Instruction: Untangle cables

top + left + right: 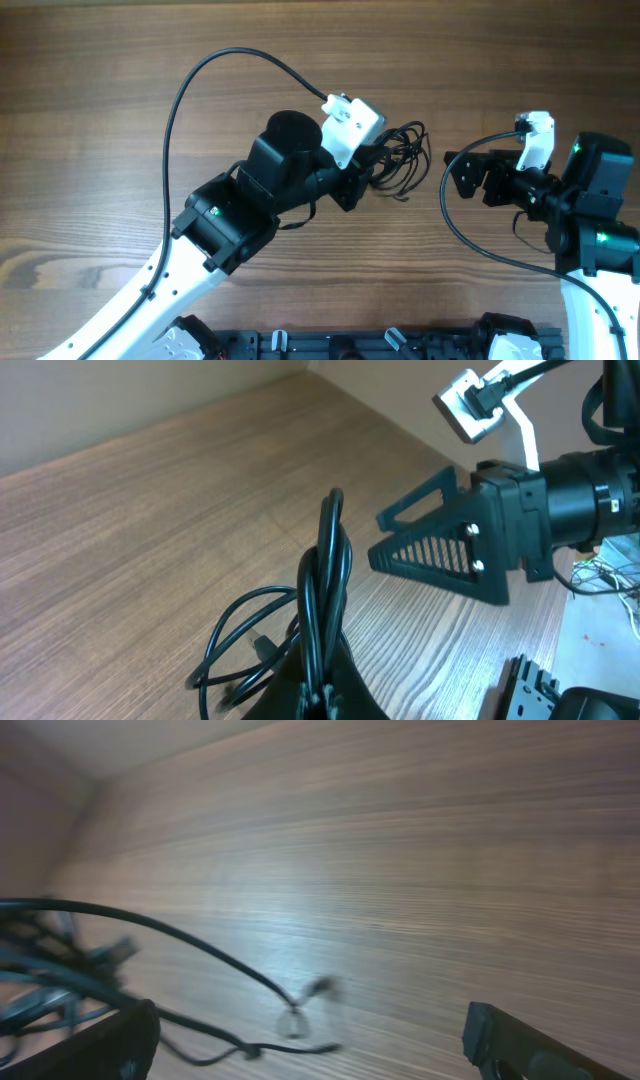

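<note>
The cables (403,150) are a tangle of thin black cords held above the wooden table, a little right of centre. My left gripper (368,172) is shut on the tangle's left side. In the left wrist view, strands (325,570) rise upright from between the pinched fingers (345,685), and loops (240,635) hang in the air to the left. My right gripper (453,176) stands open just right of the tangle, not touching it. In the right wrist view, loose strands (200,955) and a blurred plug end (320,988) lie between its wide-apart fingers (120,1040).
A thicker black camera cable (200,90) arcs over the left arm, and another (470,240) loops under the right arm. A black rail (380,345) runs along the table's front edge. Bare wood (100,60) stretches across the back and left.
</note>
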Tool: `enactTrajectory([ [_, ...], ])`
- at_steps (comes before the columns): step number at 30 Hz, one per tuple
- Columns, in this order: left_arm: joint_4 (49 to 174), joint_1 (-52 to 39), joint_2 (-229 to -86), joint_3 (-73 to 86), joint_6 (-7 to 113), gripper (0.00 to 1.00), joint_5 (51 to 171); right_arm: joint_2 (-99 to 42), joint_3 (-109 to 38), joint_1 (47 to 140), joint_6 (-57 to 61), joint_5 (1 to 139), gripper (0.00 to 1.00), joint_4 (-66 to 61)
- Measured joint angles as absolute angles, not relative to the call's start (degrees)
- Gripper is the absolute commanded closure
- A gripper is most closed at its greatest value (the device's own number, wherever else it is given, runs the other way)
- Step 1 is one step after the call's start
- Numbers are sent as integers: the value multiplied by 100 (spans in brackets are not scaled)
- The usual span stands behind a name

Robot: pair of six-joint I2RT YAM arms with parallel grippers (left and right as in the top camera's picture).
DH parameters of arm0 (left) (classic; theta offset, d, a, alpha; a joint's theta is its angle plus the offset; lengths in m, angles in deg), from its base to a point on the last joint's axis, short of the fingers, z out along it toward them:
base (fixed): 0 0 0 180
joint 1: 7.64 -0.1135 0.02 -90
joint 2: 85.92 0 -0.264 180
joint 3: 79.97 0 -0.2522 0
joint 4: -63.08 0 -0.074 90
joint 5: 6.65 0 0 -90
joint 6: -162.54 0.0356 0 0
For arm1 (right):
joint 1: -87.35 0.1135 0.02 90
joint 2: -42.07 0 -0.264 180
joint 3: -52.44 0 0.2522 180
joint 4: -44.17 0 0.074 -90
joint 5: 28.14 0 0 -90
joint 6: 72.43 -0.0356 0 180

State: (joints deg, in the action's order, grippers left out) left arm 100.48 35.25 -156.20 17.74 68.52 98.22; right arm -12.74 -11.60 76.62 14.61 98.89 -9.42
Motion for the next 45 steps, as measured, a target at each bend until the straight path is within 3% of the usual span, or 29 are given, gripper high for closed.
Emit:
enactTrajectory([
  [12,9329,3525,-15622,1776,6551,96,9840,-1274,-1160,7662,1457,11078,0,-1014],
  [45,8702,3840,-15932,1776,5843,96,9842,-1274,-1160,7662,713,11434,0,-940],
])
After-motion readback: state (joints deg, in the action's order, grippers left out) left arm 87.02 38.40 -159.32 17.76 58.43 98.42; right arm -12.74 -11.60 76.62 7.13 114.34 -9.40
